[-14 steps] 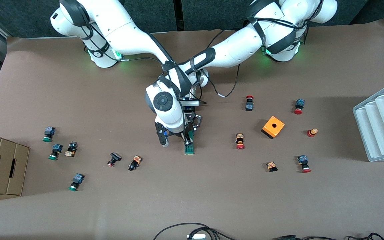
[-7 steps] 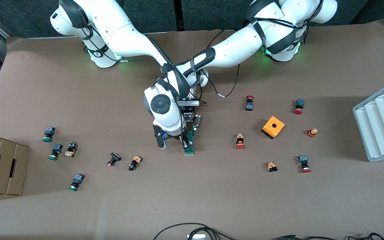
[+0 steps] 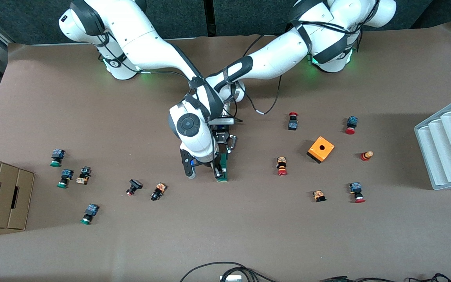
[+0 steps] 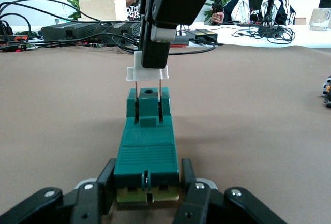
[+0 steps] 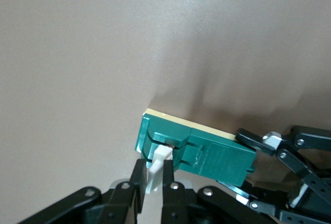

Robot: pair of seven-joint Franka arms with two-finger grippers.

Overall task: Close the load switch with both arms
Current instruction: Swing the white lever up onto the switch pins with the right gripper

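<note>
**Both grippers clamped on the load switch at mid-table**

The right gripper [image 5: 154,182] is pinched on the white lever piece [image 5: 158,163] at one end of the load switch [image 3: 222,169]. Compared with a second ago, the right arm's wrist has tipped slightly toward its own end of the table, and the lever end looks a little lower; the switch body has not shifted on the table [image 3: 249,235].

The left gripper [image 4: 147,190] clasps the switch's other end, fingers [image 4: 106,182] against both sides of the green housing.

In the front view the right wrist covers most of the switch and the left gripper; how far the lever has seated cannot be made out.
</note>
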